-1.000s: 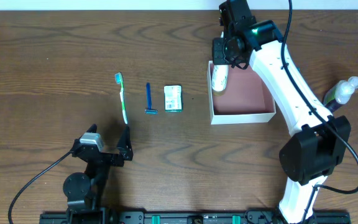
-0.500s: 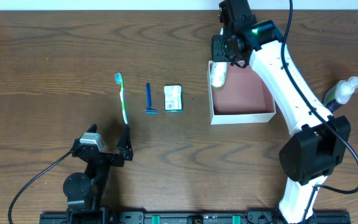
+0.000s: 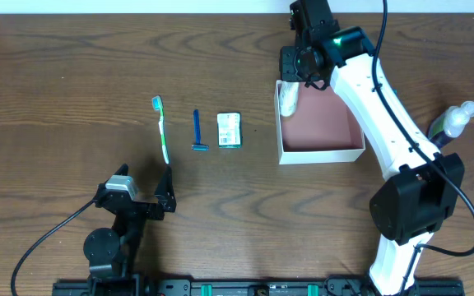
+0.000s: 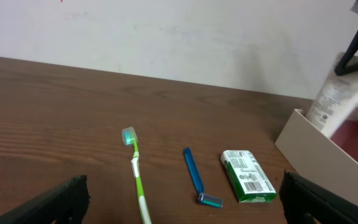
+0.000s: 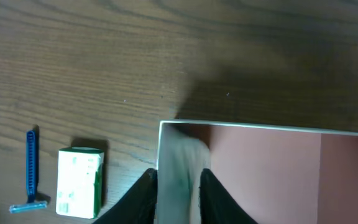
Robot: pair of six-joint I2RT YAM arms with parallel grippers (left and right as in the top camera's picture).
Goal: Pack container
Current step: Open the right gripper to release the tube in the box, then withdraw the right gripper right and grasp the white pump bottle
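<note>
The right pincer straddles a tilted white tube along the container's left wall, grip indeterminate; the left pincer stands open.

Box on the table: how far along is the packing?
Done: nothing lies settled in the box yet. In hand: a white tube, tilted at the box's left wall, between the fingers of the right gripper. Left: toothbrush, blue razor and green packet wait on the table; the left gripper idles open.
</note>
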